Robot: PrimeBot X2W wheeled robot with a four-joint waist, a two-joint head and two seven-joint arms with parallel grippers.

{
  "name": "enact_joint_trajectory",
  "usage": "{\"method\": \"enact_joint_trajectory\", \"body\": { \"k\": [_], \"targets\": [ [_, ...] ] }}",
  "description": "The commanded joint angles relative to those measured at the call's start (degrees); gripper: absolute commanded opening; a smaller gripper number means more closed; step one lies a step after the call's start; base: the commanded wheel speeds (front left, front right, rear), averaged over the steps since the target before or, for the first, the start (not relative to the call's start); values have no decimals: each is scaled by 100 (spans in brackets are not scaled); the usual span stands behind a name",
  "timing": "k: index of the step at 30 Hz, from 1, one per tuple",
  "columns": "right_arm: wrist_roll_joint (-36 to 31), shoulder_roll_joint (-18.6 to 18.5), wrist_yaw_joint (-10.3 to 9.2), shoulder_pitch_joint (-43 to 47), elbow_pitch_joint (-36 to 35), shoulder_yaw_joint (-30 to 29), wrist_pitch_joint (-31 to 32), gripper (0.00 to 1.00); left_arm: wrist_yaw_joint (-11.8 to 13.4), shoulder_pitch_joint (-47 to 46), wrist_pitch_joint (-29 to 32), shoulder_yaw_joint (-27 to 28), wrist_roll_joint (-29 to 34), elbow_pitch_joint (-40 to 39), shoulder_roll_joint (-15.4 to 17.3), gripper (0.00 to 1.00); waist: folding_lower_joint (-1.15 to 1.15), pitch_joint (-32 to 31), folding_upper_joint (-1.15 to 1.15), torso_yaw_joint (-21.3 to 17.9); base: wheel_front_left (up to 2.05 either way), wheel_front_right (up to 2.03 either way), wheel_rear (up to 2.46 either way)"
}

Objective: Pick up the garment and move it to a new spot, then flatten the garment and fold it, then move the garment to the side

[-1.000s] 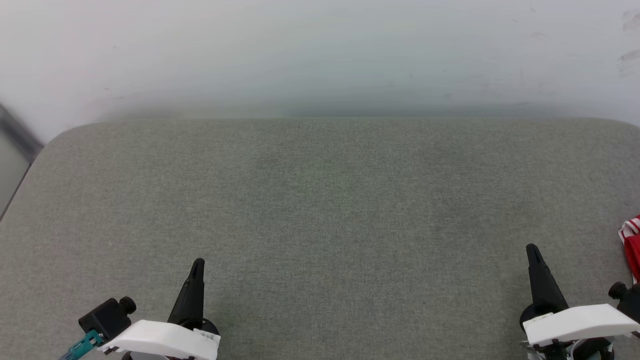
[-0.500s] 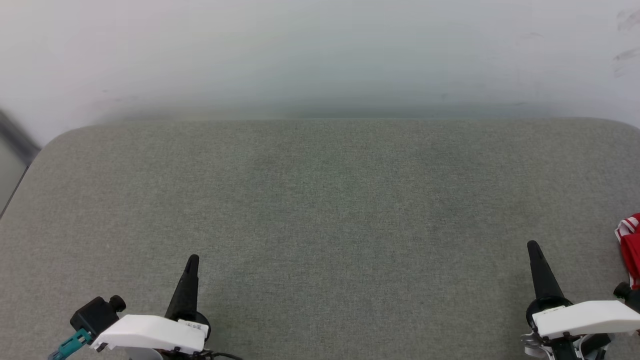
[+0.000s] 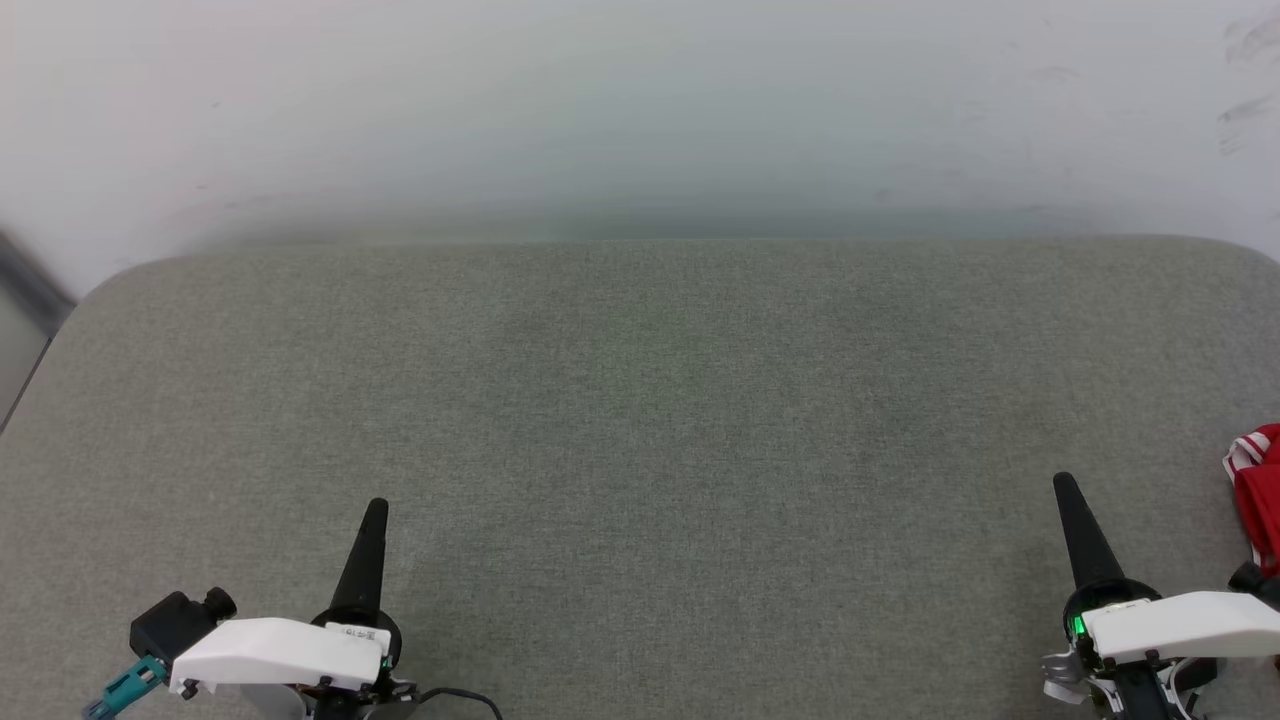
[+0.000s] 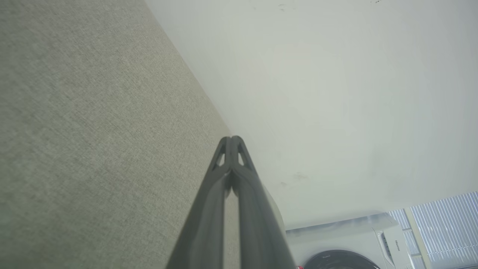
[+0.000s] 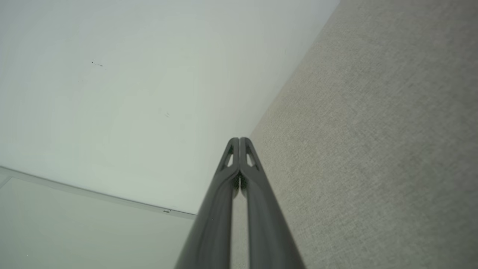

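Your left claw [image 3: 375,510] and right claw [image 3: 1064,487]: closed, empty; red jersey [image 3: 1258,492] sits right of right claw. Reaching unopened could shove it away.

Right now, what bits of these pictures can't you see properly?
- Shirt: head view, cut off by the right edge. Just a red and white scrap shows, so its front and shape can't be told.
- Washing machine: left wrist view, cut by the bottom edge and partly behind the left gripper. Its label is too small to read.
- Window blinds: same view, cut off at the corner.
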Motion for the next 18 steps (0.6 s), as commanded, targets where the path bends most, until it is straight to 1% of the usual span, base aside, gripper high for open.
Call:
{"method": "enact_joint_trajectory", "body": {
  "k": [1,18],
  "targets": [
    [167,19,1,-107,-25,-24,49,0,-10,-133,42,30,-156,-18,33,0,0,-2,0,-4,0,0,0],
    [1052,30,0,-188,43,-75,274,0,-12,-242,288,172,-1059,82,22,0,0,-27,0,-52,0,0,0]
  ]
}}
